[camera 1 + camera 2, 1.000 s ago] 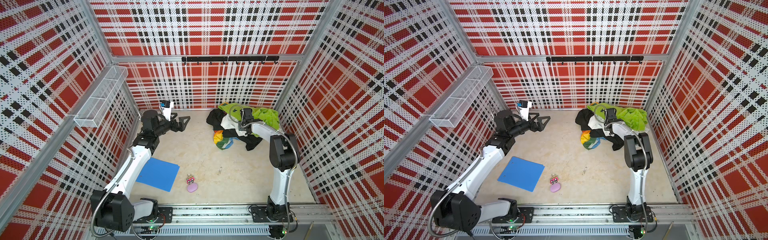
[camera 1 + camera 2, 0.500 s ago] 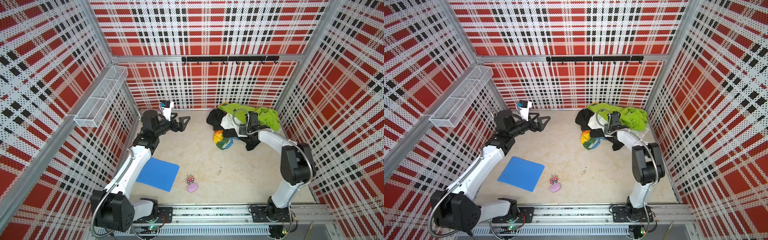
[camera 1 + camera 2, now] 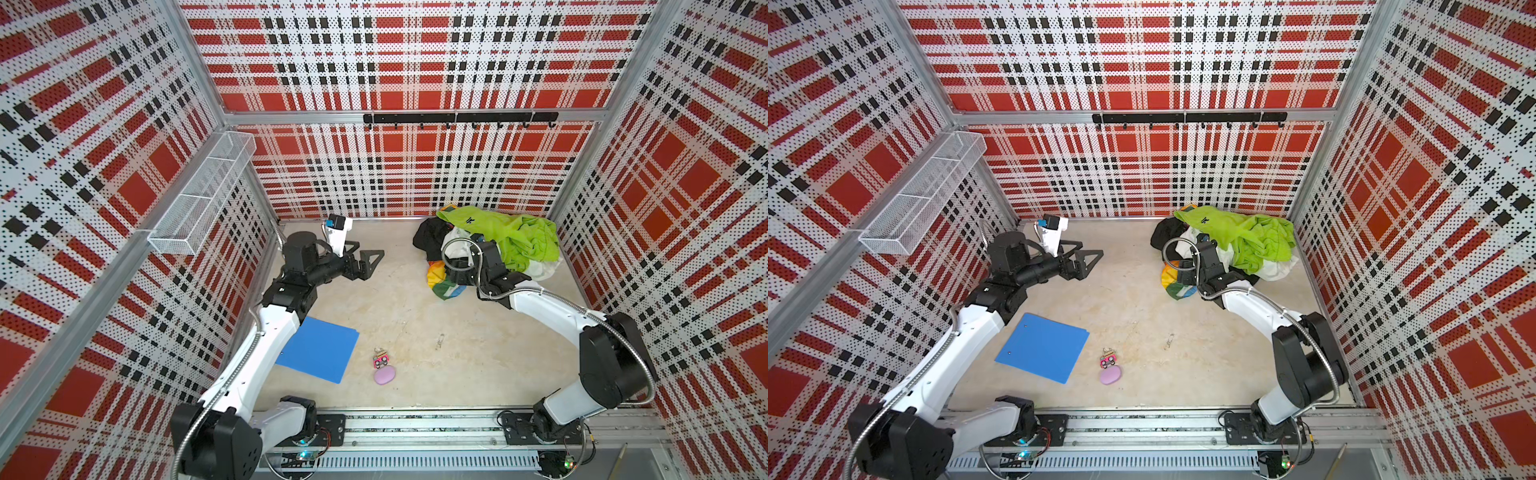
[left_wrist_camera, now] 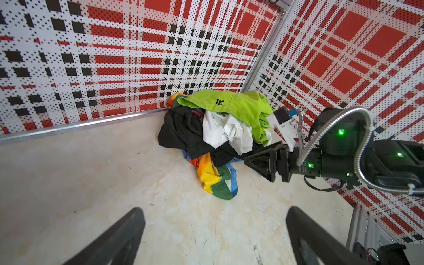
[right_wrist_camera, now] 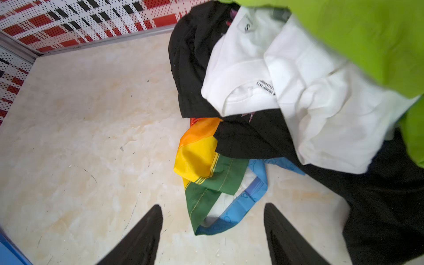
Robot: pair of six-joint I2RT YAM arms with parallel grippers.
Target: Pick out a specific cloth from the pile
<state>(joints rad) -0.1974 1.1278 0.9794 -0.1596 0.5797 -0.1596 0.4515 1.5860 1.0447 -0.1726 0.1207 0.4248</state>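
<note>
Noted right gripper (image 5: pixel 213 206) parted, empty, close to rainbow cloth (image 5: pixel 197 158) protruding from pile (image 5: pixel 321 103) near-left; left gripper (image 4: pixel 214 209) parted, empty, well left.

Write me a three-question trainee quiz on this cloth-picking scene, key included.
1. True or false: the rainbow cloth lies fully exposed on top of the pile.
2. Which sits highest on the pile? A white garment, B lime-green garment, C rainbow cloth.
3. Fill in: the right gripper, by the cloth's blue edge, has its jaws ____.
Key: 1 false, a black garment covers part of it; 2 B; 3 open.
</note>
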